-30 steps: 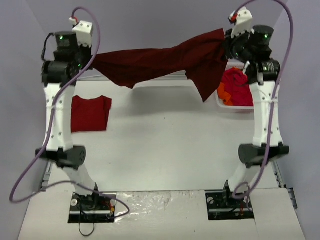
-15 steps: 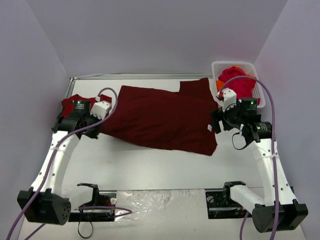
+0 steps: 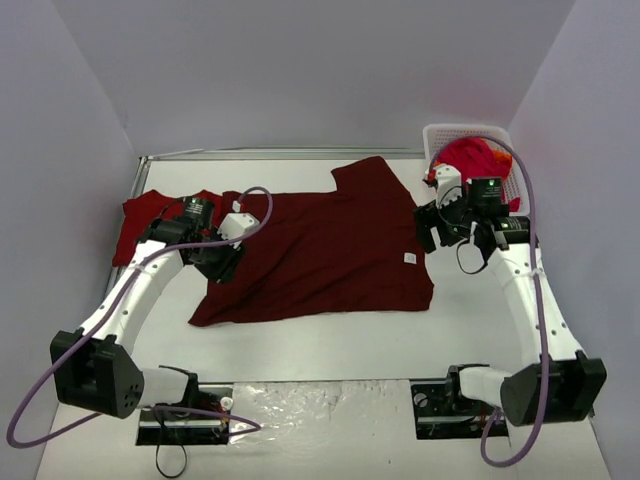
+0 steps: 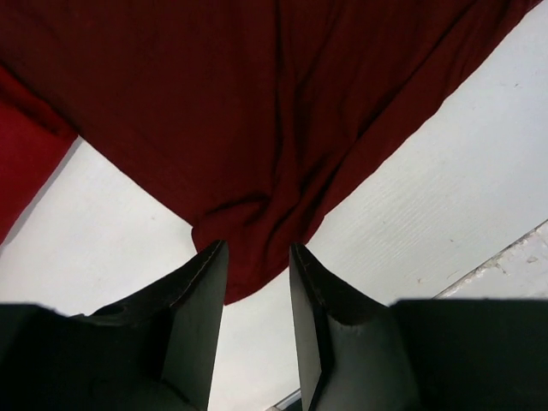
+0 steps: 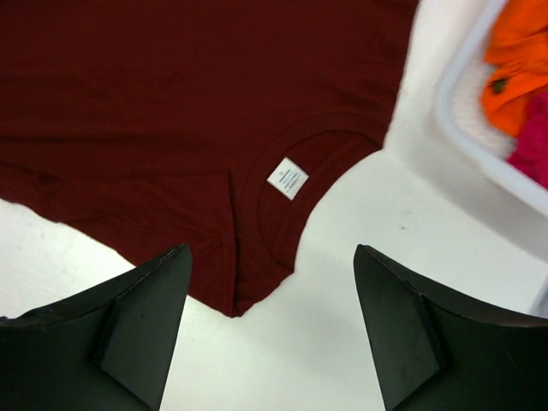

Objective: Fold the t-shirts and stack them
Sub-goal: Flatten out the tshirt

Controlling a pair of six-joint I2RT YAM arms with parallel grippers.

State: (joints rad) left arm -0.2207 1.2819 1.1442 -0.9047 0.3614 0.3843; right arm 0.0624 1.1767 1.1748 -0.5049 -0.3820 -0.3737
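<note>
As the maroon t-shirt point(image 3: 320, 250) lies spread, red shirt point(image 3: 140, 215) and basket point(image 3: 470, 127) flank it.

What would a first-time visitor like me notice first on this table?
The big dark maroon t-shirt grabs you first, spread flat across the middle of the white table, its white neck label showing near its right edge. Next comes the white lattice basket in the far right corner, piled with red and orange clothes, and a brighter red t-shirt lying at the far left.
</note>
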